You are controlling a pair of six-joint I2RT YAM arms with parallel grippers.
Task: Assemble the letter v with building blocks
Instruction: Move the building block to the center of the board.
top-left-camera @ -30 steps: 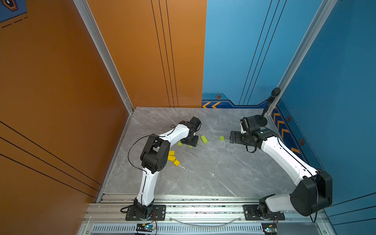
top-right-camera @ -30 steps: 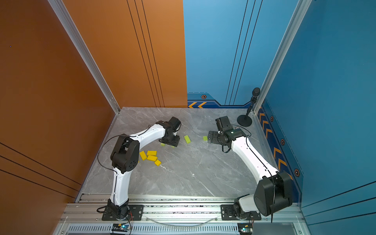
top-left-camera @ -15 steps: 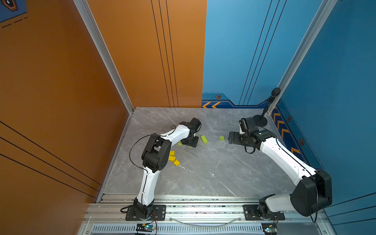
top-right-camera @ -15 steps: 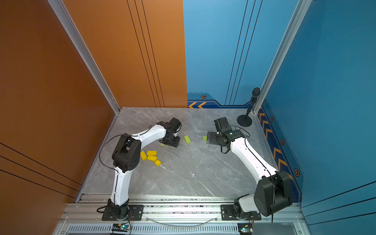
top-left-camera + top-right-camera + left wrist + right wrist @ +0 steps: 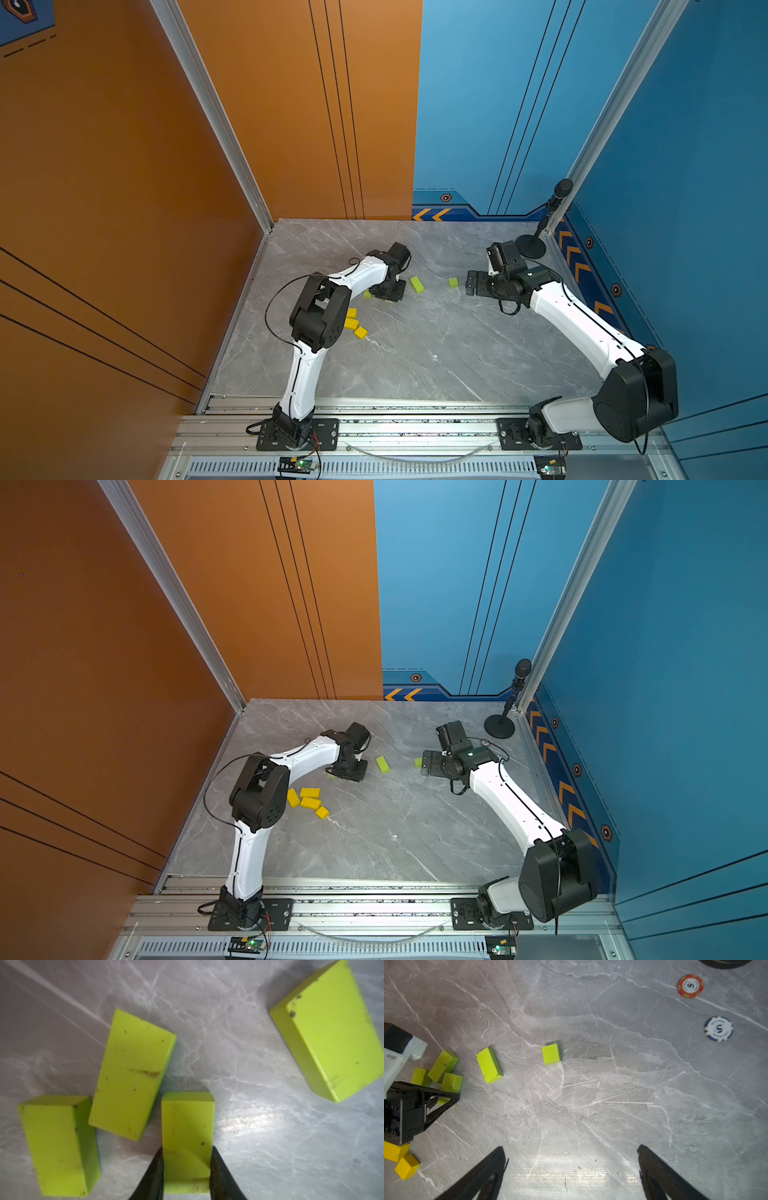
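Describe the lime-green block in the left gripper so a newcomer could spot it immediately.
On the grey marble tabletop, follow the white left arm, nearest the orange wall, down to the cluster of small lime-green blocks under its wrist. The target lime-green block is the only one pinched between the black fingertips of the left gripper; the two lime-green bricks beside it lie ungripped.

In a top view, four clustered blocks lie left of centre on the table. Up-right of them the left gripper straddles a short block. Rightward follow a lone brick, then a cube just beside the right gripper.
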